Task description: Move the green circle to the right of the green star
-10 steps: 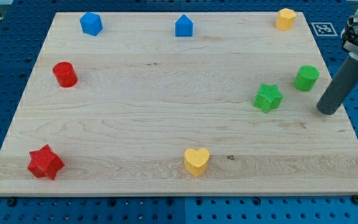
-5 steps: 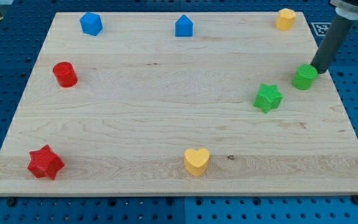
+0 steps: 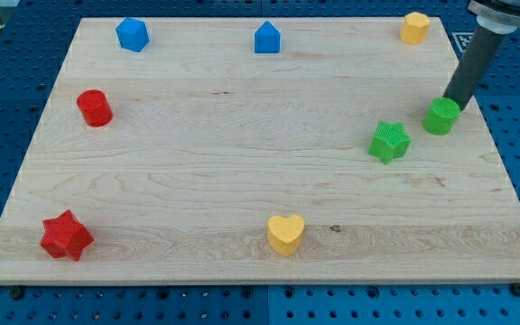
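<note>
The green circle (image 3: 441, 117) is a short cylinder standing near the board's right edge. The green star (image 3: 389, 142) lies a little to its lower left, with a small gap between them. My tip (image 3: 452, 102) is at the circle's upper right edge, touching or almost touching it, and the dark rod rises from there toward the view's top right corner.
A yellow block (image 3: 414, 28) sits at the top right corner. A blue block (image 3: 267, 38) and another blue block (image 3: 132, 34) sit along the top edge. A red cylinder (image 3: 93, 107) is at left, a red star (image 3: 66, 236) at bottom left, a yellow heart (image 3: 285, 234) at bottom centre.
My tip moved from the lower right of the green circle up around it to its upper right edge. The circle has shifted slightly toward the lower left.
</note>
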### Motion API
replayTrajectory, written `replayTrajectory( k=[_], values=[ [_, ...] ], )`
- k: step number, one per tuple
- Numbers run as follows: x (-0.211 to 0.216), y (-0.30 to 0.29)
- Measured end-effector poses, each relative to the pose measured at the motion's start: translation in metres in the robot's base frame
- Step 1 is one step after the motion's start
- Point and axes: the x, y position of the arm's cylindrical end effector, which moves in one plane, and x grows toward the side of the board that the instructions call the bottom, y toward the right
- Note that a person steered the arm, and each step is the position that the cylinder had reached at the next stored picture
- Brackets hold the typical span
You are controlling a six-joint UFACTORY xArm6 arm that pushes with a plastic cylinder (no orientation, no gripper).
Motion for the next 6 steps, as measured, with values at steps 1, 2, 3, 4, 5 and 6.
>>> replayTrajectory(
  k=[1, 2, 3, 4, 5, 6],
  values=[
    [0.005, -0.013],
    [0.005, -0.013],
    [0.008, -0.013],
    [0.015, -0.013],
    [0.021, -0.015],
    [0.024, -0.019]
  ],
)
